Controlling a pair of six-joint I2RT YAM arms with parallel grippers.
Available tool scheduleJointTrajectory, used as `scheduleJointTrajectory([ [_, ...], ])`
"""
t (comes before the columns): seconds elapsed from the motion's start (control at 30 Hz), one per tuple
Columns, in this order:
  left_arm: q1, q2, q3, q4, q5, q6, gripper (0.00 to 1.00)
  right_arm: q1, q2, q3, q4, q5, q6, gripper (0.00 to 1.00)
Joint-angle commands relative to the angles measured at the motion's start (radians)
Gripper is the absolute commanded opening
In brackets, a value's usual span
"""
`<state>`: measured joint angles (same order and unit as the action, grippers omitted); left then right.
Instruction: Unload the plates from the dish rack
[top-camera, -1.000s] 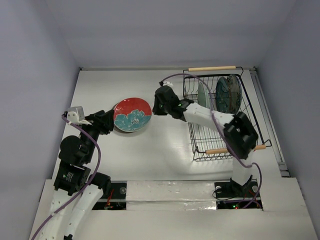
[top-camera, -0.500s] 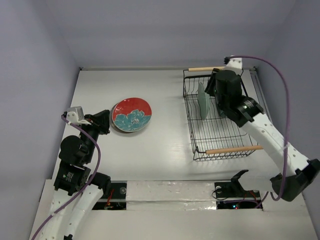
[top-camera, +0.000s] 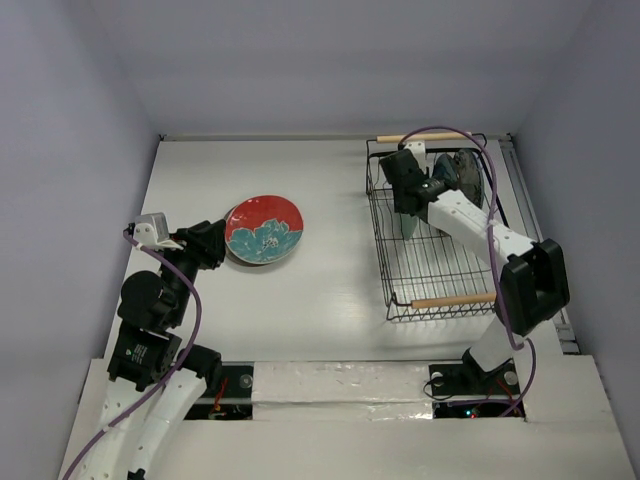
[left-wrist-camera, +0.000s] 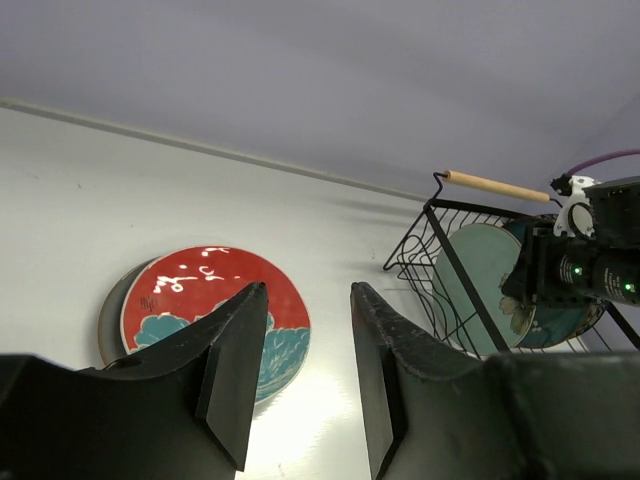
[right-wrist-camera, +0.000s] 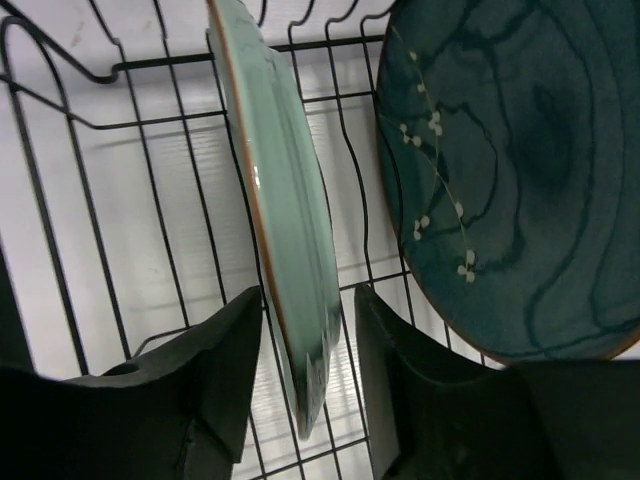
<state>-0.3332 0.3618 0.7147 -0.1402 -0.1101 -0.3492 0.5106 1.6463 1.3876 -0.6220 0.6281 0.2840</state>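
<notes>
Far left, the left gripper (left-wrist-camera: 308, 295) hangs released: jaws apart, nothing between them, aimed at 1 o'clock toward the stack just beyond its tips. At 9 o'clock on the white bench (top-camera: 330, 290) the round red ceramic plate with a teal flower (top-camera: 264, 229) lies flat, face up, on top of at least one other plate, of which only a grey rim (left-wrist-camera: 106, 322) peeks out; I can't tell how many lie under it. So part of the unloading looks done. At 3 o'clock sits the black wire dish rack with wooden rod handles (top-camera: 386, 262), three plates left inside. The pale teal-green round plate (right-wrist-camera: 290, 230) stands on edge in the wires, its edge line running 12 to 6 in the overhead view and its faces toward 9 and 3. The right gripper (right-wrist-camera: 308, 300) straddles its rim, one jaw on each face, with a sliver of gap on one side, so by my reading it is not clamped yet. Beside it, toward 3 o'clock, the dark teal round plate with a white blossom sprig (right-wrist-camera: 500, 180) also stands in the rack, leaning. Judged remaining: these two and a third, patterned plate behind them.
</notes>
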Motion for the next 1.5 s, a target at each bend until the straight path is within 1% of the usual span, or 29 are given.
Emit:
scheduleJointTrajectory([
  [0.0,0.005,-0.009,0.012,0.03,0.009,0.007,0.36,0.0,-0.002,0.071,-0.007,0.082,-0.035,0.43],
  [0.03,0.005,-0.011,0.012,0.031,0.009,0.006,0.36,0.0,0.003,0.077,-0.013,0.093,-0.037,0.35],
  [0.07,0.005,-0.012,0.012,0.031,0.009,0.006,0.36,0.0,0.006,0.082,-0.016,0.097,-0.04,0.3],
  [0.1,0.005,-0.014,0.012,0.031,0.009,0.007,0.37,0.0,0.007,0.093,-0.021,0.099,-0.046,0.24],
  [0.13,0.005,-0.014,0.012,0.03,0.007,0.007,0.37,0.0,0.007,0.1,-0.025,0.107,-0.048,0.13],
  [0.23,0.005,-0.017,0.014,0.028,0.004,0.007,0.37,0.0,-0.005,0.134,-0.051,0.145,-0.058,0.0],
  [0.37,0.005,-0.015,0.012,0.03,0.007,0.006,0.37,0.0,-0.039,0.189,-0.097,0.206,-0.077,0.0],
  [0.47,0.005,-0.014,0.012,0.031,0.009,0.006,0.37,0.0,-0.081,0.229,-0.101,0.235,-0.089,0.0],
  [0.63,0.005,-0.014,0.011,0.033,0.007,0.006,0.38,0.0,-0.172,0.237,-0.041,0.226,-0.097,0.0],
  [0.73,0.005,-0.014,0.011,0.031,0.006,0.006,0.38,0.0,-0.206,0.252,-0.056,0.24,-0.05,0.0],
  [0.77,0.005,-0.012,0.011,0.031,0.004,0.006,0.38,0.0,-0.251,0.246,-0.044,0.228,-0.042,0.0],
  [0.83,0.005,-0.011,0.011,0.031,0.007,0.004,0.38,0.0,-0.311,0.206,0.016,0.171,-0.028,0.0],
  [0.87,0.005,-0.011,0.011,0.033,0.009,0.004,0.38,0.0,-0.369,0.189,0.077,0.063,-0.02,0.0],
  [0.9,0.005,-0.008,0.011,0.034,0.01,0.006,0.38,0.015,-0.394,0.168,0.117,-0.002,-0.01,0.0],
  [0.93,0.005,-0.007,0.011,0.034,0.012,0.006,0.38,0.026,-0.413,0.122,0.154,-0.069,0.021,0.0],
  [0.97,0.005,-0.006,0.011,0.037,0.013,0.006,0.38,0.035,-0.425,0.099,0.233,-0.199,0.041,0.0],
  [1.0,0.005,-0.006,0.011,0.037,0.015,0.006,0.38,0.064,-0.425,0.078,0.275,-0.265,0.062,0.0],
  [1.03,0.005,-0.006,0.009,0.039,0.015,0.004,0.39,0.083,-0.413,0.05,0.313,-0.369,0.101,0.0],
  [1.07,0.016,-0.004,0.009,0.037,0.015,0.003,0.39,0.106,-0.393,0.042,0.384,-0.398,0.121,0.0],
  [1.1,0.016,-0.004,0.009,0.037,0.015,0.004,0.39,0.129,-0.341,0.041,0.418,-0.418,0.139,0.0],
  [1.13,0.016,-0.001,0.009,0.036,0.012,0.003,0.39,0.167,-0.307,0.053,0.445,-0.47,0.182,0.0],
  [1.2,0.016,0.002,0.009,0.034,0.01,0.004,0.39,0.193,-0.237,0.063,0.54,-0.531,0.239,0.0],
  [1.23,0.016,0.002,0.009,0.036,0.01,0.004,0.39,0.213,-0.162,0.07,0.574,-0.594,0.297,0.0],
  [1.3,0.016,0.002,0.009,0.034,0.009,0.004,0.39,0.229,-0.087,0.1,0.657,-0.62,0.352,0.0],
  [1.33,0.016,0.002,0.009,0.034,0.009,0.006,0.38,0.229,-0.051,0.112,0.672,-0.62,0.394,0.0],
  [1.4,0.016,0.003,0.009,0.034,0.009,0.004,0.38,0.256,0.079,0.148,0.718,-0.666,0.449,0.0],
  [1.43,0.016,0.003,0.011,0.034,0.01,0.006,0.38,0.256,0.079,0.162,0.728,-0.666,0.464,0.0],
  [1.47,0.016,0.005,0.009,0.036,0.013,0.004,0.38,0.256,0.136,0.171,0.749,-0.669,0.484,0.0],
])
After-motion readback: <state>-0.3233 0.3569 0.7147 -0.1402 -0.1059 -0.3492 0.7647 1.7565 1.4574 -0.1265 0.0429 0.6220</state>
